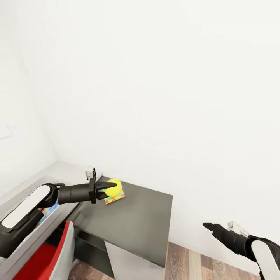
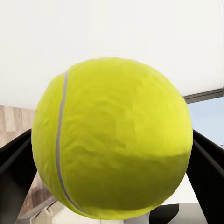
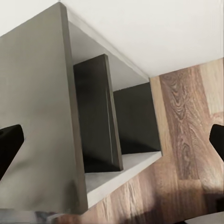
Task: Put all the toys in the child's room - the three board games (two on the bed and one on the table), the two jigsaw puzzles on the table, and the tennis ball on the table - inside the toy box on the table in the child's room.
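The yellow tennis ball [image 1: 114, 187] [image 2: 114, 140] hangs in the air with my left gripper [image 1: 108, 190] [image 2: 112, 179] shut on it, a black finger [image 2: 11, 172] on each side. Just below the ball a jigsaw puzzle [image 1: 115, 199] lies on the corner of the dark grey cabinet [image 1: 136, 217]. Colourful things lie in the grey toy box on the table [image 1: 64, 171], partly hidden by my left arm. My right gripper [image 1: 208, 225] [image 3: 112, 144] hovers open and empty over the floor, right of the cabinet. The bed is out of view.
A red object with a grey side [image 1: 46, 256] sits at the lower left below the table edge. A small white item [image 1: 91, 172] is mounted at my left arm's wrist. The wall runs close behind. Wood floor [image 3: 186, 140] and the cabinet's open compartment [image 3: 135, 116] lie under my right gripper.
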`<state>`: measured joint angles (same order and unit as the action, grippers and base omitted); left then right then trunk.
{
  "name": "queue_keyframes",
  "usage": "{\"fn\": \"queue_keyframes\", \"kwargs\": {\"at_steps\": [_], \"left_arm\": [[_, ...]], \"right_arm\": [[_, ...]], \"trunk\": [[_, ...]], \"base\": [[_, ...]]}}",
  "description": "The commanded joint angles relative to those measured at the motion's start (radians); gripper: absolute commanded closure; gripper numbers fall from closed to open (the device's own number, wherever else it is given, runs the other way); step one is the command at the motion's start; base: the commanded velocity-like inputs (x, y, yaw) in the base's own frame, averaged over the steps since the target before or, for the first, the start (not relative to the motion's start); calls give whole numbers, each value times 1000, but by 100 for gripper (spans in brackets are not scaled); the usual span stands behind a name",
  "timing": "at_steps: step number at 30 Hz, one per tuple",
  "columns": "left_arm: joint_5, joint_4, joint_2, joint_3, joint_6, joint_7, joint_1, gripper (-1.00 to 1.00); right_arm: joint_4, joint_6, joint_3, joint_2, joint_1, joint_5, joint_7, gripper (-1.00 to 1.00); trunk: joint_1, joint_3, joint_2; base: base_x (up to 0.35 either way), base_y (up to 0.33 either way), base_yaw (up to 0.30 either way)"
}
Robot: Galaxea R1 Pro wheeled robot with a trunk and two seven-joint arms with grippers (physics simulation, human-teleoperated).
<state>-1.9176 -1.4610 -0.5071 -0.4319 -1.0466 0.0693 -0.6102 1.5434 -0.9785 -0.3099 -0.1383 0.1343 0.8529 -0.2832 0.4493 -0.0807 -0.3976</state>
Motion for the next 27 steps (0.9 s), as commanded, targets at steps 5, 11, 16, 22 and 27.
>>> {"fn": "queue_keyframes", "kwargs": {"at_steps": [5, 11, 16, 22, 27], "left_arm": [[5, 1, 0, -2, -1, 7, -2, 100], [5, 1, 0, -2, -1, 7, -2, 100], [5, 1, 1, -2, -1, 7, -2, 100], [5, 1, 0, -2, -1, 7, -2, 100], [5, 1, 1, -2, -1, 6, -2, 100]], "right_arm": [[1, -3, 0, 0, 1, 11, -10, -100], [1, -3, 0, 0, 1, 11, -10, -100], [1, -3, 0, 0, 1, 11, -10, -100], [1, -3, 1, 0, 1, 11, -10, -100], [1, -3, 0, 0, 1, 11, -9, -100]], "trunk": [[1, -2, -2], [1, -2, -2], [1, -3, -2], [1, -7, -2], [1, -7, -2]], "base": [[0, 0, 284], [0, 0, 290], [0, 0, 289], [0, 0, 132], [0, 0, 4]]}}
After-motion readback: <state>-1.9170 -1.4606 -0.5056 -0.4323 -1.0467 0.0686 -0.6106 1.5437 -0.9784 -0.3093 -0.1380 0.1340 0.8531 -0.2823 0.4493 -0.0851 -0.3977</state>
